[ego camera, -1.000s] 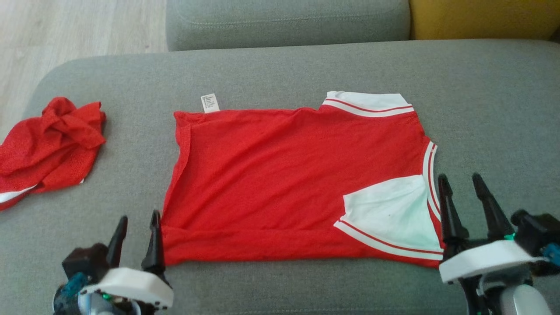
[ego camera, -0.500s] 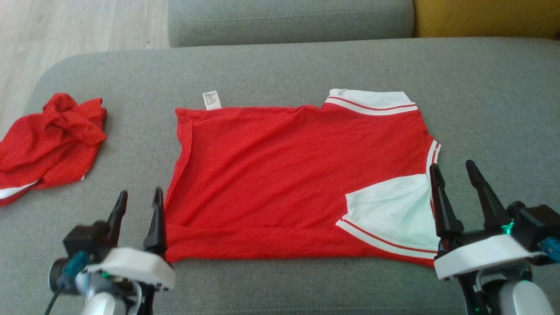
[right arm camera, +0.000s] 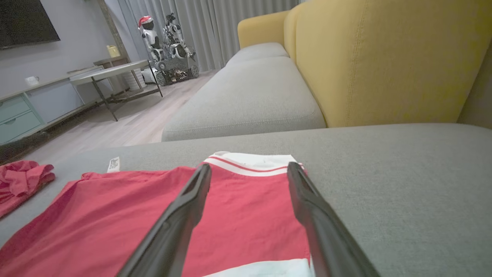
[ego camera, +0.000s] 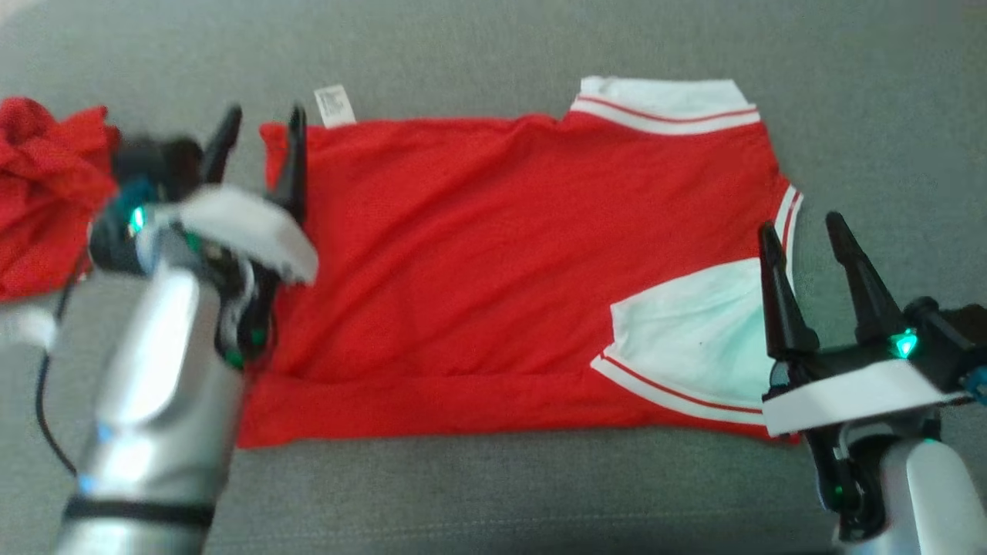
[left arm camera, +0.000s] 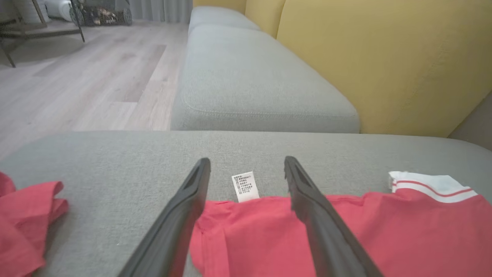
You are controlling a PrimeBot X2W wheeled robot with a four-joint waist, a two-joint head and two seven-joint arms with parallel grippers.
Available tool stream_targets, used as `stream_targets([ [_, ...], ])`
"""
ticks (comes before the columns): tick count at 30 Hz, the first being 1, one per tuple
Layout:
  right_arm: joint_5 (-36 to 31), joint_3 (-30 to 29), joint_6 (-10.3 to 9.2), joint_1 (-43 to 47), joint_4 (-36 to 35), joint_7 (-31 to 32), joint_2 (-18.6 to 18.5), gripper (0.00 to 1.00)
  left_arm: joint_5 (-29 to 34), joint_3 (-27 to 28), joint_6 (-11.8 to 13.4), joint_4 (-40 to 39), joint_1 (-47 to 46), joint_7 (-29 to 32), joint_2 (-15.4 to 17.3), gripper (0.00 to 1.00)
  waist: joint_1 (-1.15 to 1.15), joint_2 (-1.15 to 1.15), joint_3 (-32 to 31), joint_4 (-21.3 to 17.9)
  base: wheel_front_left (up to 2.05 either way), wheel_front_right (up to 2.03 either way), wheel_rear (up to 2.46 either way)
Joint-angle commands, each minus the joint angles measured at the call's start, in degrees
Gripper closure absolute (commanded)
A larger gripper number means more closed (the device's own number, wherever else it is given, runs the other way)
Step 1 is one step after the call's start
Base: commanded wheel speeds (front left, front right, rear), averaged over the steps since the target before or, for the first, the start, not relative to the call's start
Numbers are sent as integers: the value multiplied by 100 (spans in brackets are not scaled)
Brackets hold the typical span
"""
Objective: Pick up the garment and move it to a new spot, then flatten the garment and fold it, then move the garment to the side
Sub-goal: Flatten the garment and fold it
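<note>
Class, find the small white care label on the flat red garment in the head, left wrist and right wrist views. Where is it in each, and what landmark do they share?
Head view: care label upper left, on the red garment's far edge.
Left wrist view: lower middle, between the dark fingers.
Right wrist view: left of middle, same edge.
Shared landmark: white striped band along that edge.

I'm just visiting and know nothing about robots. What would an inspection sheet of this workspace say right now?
Surface: grey sofa cushion.
Job's things: red shirt with white trim, spread flat; care label at far edge.
Clutter: crumpled red garment at left.
Hands: left hand open over shirt's far left corner; right hand open at its right edge.
Cables: black cable beside left arm.
Surroundings: yellow backrest, wooden floor, another robot.
</note>
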Motion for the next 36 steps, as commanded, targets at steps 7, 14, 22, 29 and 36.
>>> stream_targets([
  [7, 108, 341, -5, -424, -41, -113, -47, 0, -231, 391, -183, 1744, -1391, 158, 199, 0, -1, 0, 707, -330, 0, 0, 0],
  [14, 241, 434, -5, -522, 149, -207, -46, 0, -522, 562, -500, 3229, -2064, 228, 290, 0, -1, 0, 928, -451, 0, 0, 0],
  [22, 323, 347, -5, -607, 261, -258, -46, 0, -699, 514, -806, 4098, -2447, 248, 268, 100, -1, 0, 990, -451, 0, 0, 0],
  [29, 291, 28, -5, -950, 380, -248, -46, 0, -615, 267, -901, 4259, -2598, -282, 159, 100, -1, 0, 854, -305, 0, 0, 0],
  [36, 366, -380, -5, -2167, 1266, -138, -321, 0, -621, 102, -928, 4328, -2734, -737, -48, 100, -1, 0, 795, -72, 0, 0, 0],
])
